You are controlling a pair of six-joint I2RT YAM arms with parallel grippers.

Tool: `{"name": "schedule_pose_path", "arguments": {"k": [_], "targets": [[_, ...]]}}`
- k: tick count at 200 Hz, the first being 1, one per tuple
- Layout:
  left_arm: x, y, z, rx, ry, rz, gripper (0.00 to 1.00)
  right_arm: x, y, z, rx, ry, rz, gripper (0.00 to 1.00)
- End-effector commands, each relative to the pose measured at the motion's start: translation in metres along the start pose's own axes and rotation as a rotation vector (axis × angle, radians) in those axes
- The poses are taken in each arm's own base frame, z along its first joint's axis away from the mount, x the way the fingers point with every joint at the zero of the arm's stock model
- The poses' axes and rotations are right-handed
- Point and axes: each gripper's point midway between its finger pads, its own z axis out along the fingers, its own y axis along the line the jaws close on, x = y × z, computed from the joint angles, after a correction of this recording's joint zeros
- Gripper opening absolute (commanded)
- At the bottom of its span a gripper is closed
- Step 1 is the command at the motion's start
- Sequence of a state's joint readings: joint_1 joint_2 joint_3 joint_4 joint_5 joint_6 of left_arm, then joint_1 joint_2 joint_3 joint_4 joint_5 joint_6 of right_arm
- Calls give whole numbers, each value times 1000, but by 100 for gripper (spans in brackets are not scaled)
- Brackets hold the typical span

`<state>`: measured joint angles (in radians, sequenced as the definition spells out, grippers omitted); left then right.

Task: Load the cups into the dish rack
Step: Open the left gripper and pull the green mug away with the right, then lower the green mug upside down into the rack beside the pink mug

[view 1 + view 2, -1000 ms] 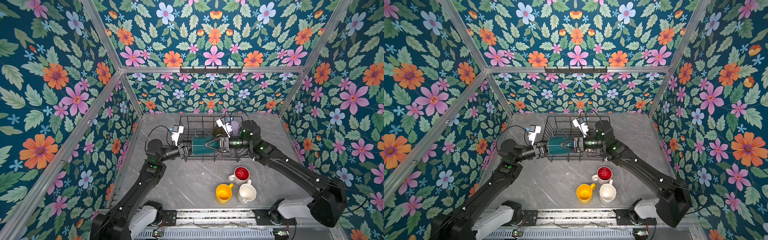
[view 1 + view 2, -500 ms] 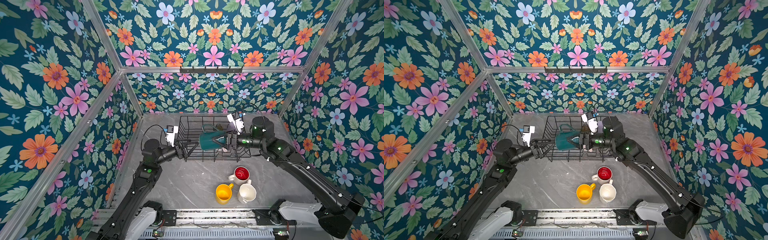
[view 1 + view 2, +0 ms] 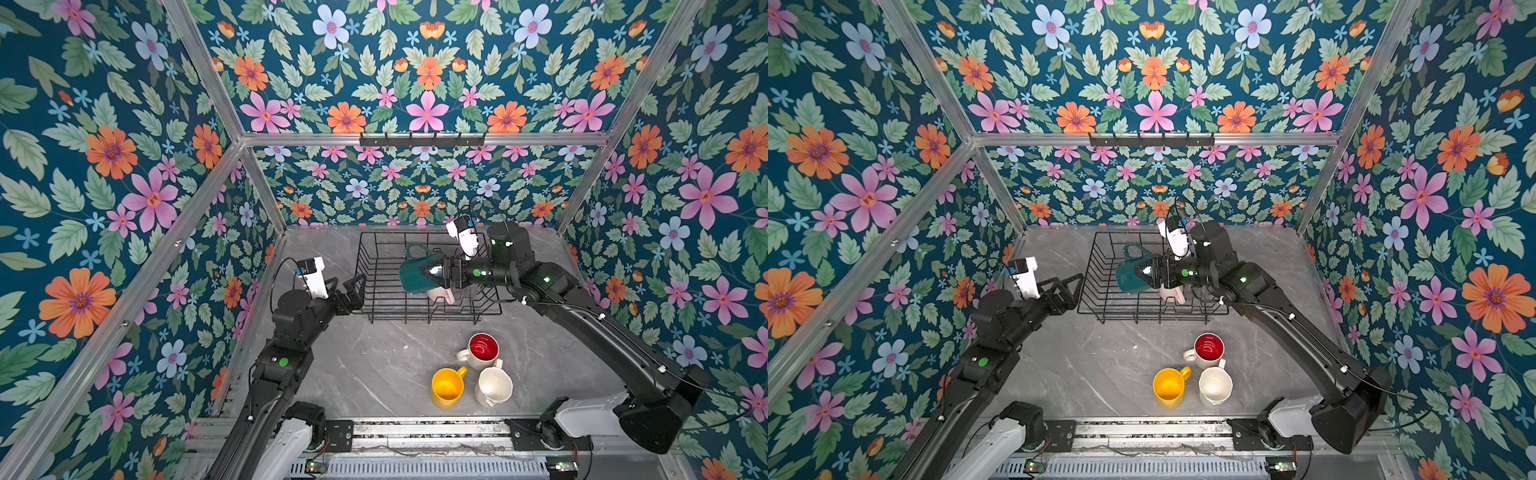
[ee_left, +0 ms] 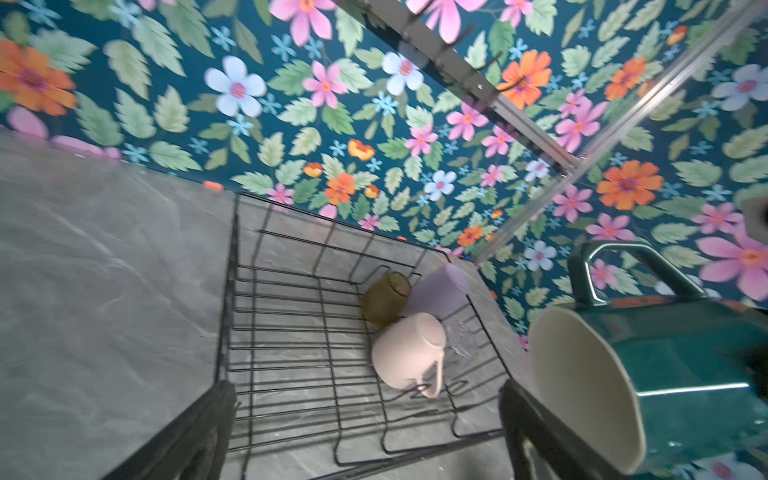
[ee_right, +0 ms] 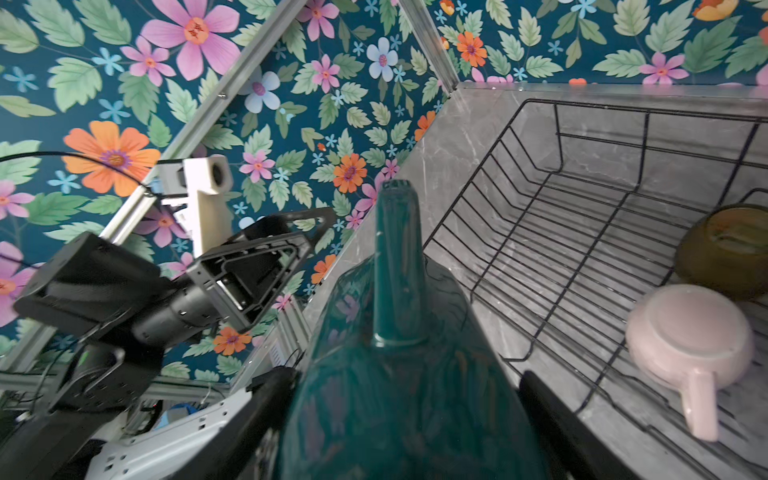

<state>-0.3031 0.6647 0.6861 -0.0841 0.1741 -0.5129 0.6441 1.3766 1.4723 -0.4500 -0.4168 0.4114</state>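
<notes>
The dish rack [image 3: 384, 286] sits at the back of the table, and over it I've just finished a handover. My left gripper [image 3: 347, 286] has let go, jaws spread wide, and backed off to the rack's left wall. My right gripper [image 3: 434, 272] alone now clasps the dark green mug [image 3: 415, 276], held on its side above the wires (glossy outside, cream inside). I reckon it still needs turning mouth down, then lowering beside the pale pink mug [image 4: 405, 353].
</notes>
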Motion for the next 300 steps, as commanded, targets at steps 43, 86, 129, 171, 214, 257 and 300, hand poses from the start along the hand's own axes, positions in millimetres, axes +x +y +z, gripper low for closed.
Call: {"name": "schedule_pose_path", "arguments": {"k": [43, 86, 129, 171, 214, 257, 300], "targets": [[-10, 46, -29, -253, -119, 65, 100, -21, -33, 27, 173, 29, -70, 0], [-13, 55, -43, -303, -155, 96, 100, -32, -52, 60, 255, 73, -88, 0], [-12, 61, -54, -338, -171, 126, 100, -40, -72, 94, 326, 120, -104, 0], [-13, 64, -65, -353, -194, 135, 100, -46, -95, 127, 400, 156, -134, 0], [-8, 67, -71, -365, -195, 133, 100, -46, -129, 154, 508, 198, -181, 0], [-10, 67, -73, -364, -200, 140, 100, -38, -159, 174, 593, 223, -224, 0], [-9, 67, -73, -363, -195, 142, 100, -35, -180, 190, 614, 218, -242, 0]]}}
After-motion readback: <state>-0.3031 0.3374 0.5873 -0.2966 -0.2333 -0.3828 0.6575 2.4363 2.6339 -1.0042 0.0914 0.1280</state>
